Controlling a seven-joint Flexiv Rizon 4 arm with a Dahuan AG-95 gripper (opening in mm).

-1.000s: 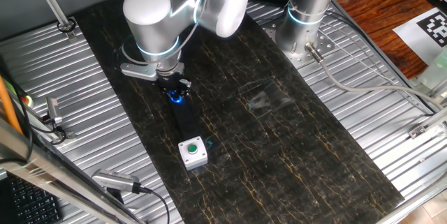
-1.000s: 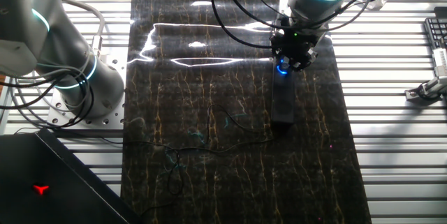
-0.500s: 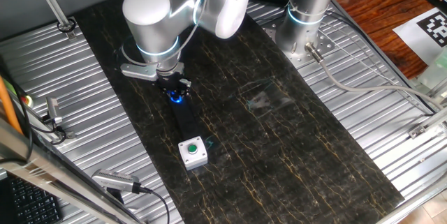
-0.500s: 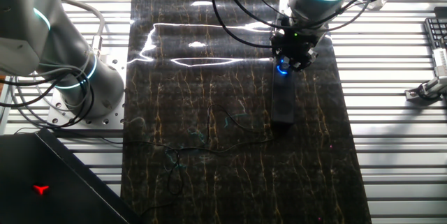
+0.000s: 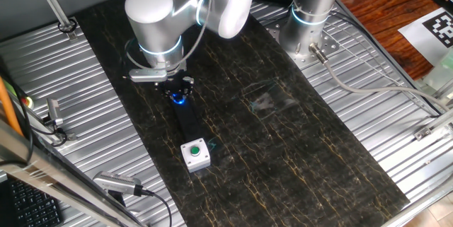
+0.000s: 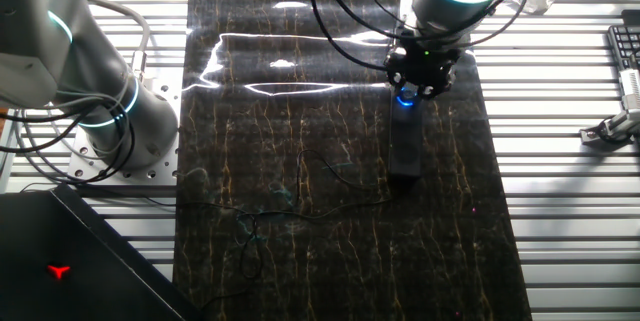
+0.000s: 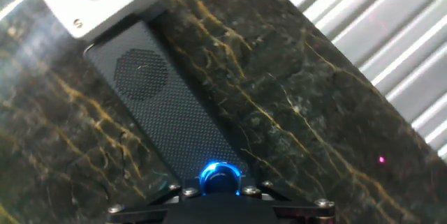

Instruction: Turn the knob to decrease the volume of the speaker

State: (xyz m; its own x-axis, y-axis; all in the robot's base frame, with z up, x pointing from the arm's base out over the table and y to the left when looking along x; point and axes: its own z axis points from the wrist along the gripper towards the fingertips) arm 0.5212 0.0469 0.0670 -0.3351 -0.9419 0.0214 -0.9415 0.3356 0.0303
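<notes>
Dark marble mat point(image 5: 283, 135); fingers point(image 7: 183, 193) flank knob point(image 7: 219, 177) on speaker point(image 7: 167, 112).

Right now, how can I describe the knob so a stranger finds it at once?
On the dark marbled mat lies a long black speaker. The knob sits at its end under the gripper, far from the white box. Only it has a glowing blue ring.

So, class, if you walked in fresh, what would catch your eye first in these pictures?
Probably the blue-lit knob glowing at one end of the long black speaker, right under the robot's gripper. Next, the white box with a green button sitting at the speaker's other end on the dark marbled mat.
</notes>
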